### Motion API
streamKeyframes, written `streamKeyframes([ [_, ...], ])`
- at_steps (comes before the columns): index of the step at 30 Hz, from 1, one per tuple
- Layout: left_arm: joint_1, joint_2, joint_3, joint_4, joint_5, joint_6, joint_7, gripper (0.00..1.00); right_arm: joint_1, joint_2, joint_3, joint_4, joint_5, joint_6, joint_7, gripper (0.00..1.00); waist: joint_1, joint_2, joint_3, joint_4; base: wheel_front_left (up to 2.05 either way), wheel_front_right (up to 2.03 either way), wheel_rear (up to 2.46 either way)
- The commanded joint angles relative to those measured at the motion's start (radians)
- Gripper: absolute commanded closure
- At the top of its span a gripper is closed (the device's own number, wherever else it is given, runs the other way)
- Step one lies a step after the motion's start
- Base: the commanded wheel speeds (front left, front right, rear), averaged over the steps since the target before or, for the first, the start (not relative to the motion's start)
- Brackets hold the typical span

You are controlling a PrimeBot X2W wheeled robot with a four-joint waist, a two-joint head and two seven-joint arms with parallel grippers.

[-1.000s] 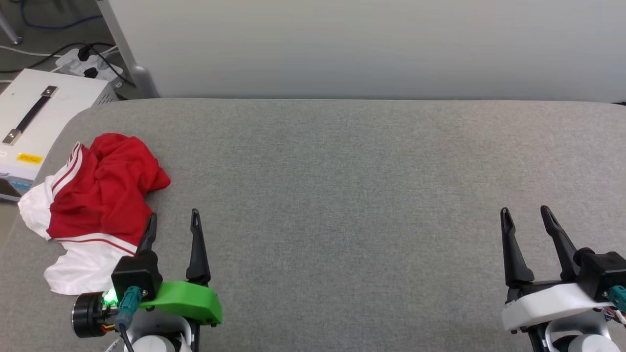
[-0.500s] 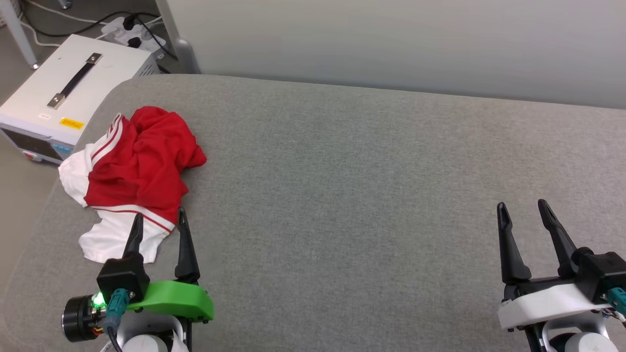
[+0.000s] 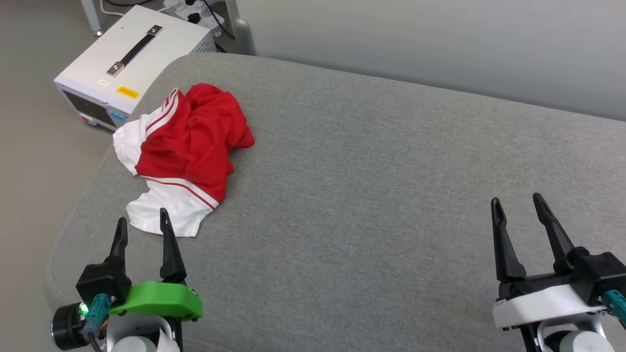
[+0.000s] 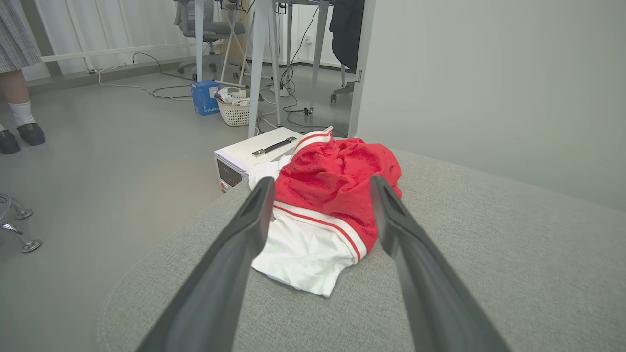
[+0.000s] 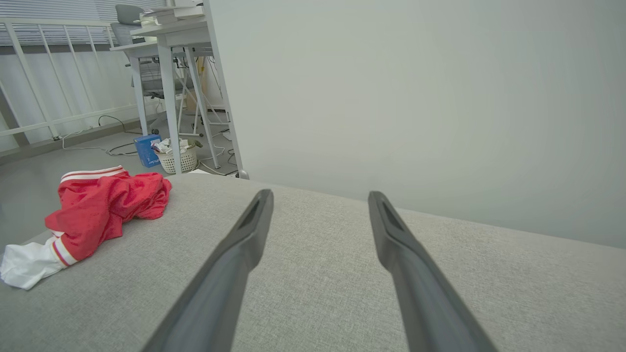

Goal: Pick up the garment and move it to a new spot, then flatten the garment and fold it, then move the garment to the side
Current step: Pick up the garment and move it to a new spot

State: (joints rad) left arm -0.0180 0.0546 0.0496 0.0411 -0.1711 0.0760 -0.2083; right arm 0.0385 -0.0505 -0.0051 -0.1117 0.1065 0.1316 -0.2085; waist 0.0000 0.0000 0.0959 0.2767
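Head view: garment bunched at the left far corner, both grippers spread wide

The garment [image 3: 188,142] lies crumpled on the grey surface [image 3: 367,195], close to its rounded left far corner. Red cloth is heaped on top, and white sleeve cloth with red-and-white striped trim spreads toward the robot. One white fold reaches the surface's left edge, next to the floor [image 3: 39,146]. Past that corner a white box [image 3: 132,63] with a dark handle stands on the floor. It carries a yellow label [image 3: 128,91] and a small white one, and the print on both is too small to read.

The left gripper [image 3: 142,227] has its fingers well apart and holds nothing. Its tips line up with the garment's near white hem, but are well above it and not touching. In the left wrist view the left gripper [image 4: 322,180] frames the garment [image 4: 332,195] between its fingers.

The right gripper [image 3: 517,208] is also spread wide with nothing in it, low on the right and well apart from the garment. From the garment's right side to the right gripper the surface is bare, bounded at the back by a pale wall [image 3: 440,44].

The left wrist view also shows a blue box [image 4: 204,97], its print unreadable, beside a white basket [image 4: 234,112].
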Motion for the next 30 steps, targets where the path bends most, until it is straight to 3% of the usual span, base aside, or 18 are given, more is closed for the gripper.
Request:
streamKeyframes([
  [1, -0.010, -0.004, 0.007, 0.004, -0.012, 0.007, -0.012, 0.00, -0.004, 0.000, 0.001, -0.010, -0.004, -0.001, -0.013, 0.00, 0.0000, 0.0000, 0.006, 0.038, 0.00, 0.00, 0.00],
  [15, -0.016, -0.004, 0.027, 0.028, -0.072, -0.013, -0.041, 0.00, 0.001, 0.000, 0.002, -0.023, -0.002, -0.001, -0.041, 0.00, 0.0000, 0.0000, 0.021, 0.134, 0.00, 0.00, 0.00],
  [21, -0.102, -0.002, 0.074, 0.059, -0.064, -0.083, -0.053, 0.00, -0.010, 0.000, 0.011, -0.038, -0.010, -0.001, -0.053, 0.00, 0.0000, 0.0000, 0.053, 0.132, 0.00, 0.00, 0.00],
  [26, -0.270, 0.052, 0.111, 0.111, -0.035, -0.158, -0.053, 0.00, -0.041, -0.015, 0.006, -0.050, -0.019, -0.001, -0.053, 0.00, 0.0000, 0.0000, 0.107, 0.095, 0.00, 0.00, 0.00],
  [27, -0.386, 0.100, 0.122, 0.162, -0.053, -0.183, -0.053, 0.00, -0.065, -0.029, 0.009, -0.059, -0.021, -0.001, -0.053, 0.00, 0.0000, 0.0000, 0.148, 0.071, 0.00, 0.00, 0.00],
  [29, -0.469, 0.130, 0.104, 0.204, -0.069, -0.193, -0.051, 0.00, -0.082, -0.039, 0.005, -0.067, -0.022, -0.001, -0.053, 0.00, 0.0000, 0.0000, 0.175, 0.057, 0.00, 0.00, 0.00],
  [30, -0.584, 0.182, 0.079, 0.258, -0.114, -0.202, -0.021, 0.00, -0.106, -0.050, 0.002, -0.077, -0.023, -0.001, -0.053, 0.00, 0.0000, 0.0000, 0.216, 0.034, 0.00, 0.00, 0.00],
])
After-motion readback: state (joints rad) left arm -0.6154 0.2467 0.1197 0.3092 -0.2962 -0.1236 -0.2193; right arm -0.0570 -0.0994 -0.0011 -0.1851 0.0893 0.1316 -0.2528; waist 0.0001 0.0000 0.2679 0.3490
